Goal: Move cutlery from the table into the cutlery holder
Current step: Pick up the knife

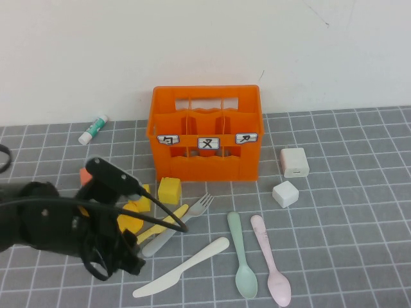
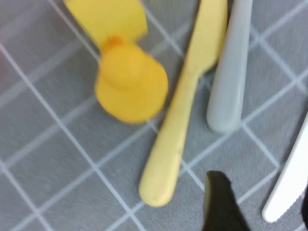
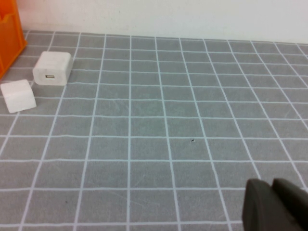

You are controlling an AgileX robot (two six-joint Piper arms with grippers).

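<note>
Five cutlery pieces (image 1: pixel 243 255) on table (image 1: pixel 359 218), left end effector (image 2: pixel 260 204) apart above yellow knife (image 2: pixel 180 115), right end effector (image 3: pixel 274 204) together.

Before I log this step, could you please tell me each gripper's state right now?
Left gripper: above the yellow knife, open, holding nothing.
Right gripper: over bare table, shut, empty.

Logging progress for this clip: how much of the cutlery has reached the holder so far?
None visible in the cutlery holder. Yellow knife, grey fork, white knife, mint-green spoon and pink spoon all lie on the table. The left gripper hovers over the yellow knife, holding nothing; the right gripper is shut, parked aside.
</note>
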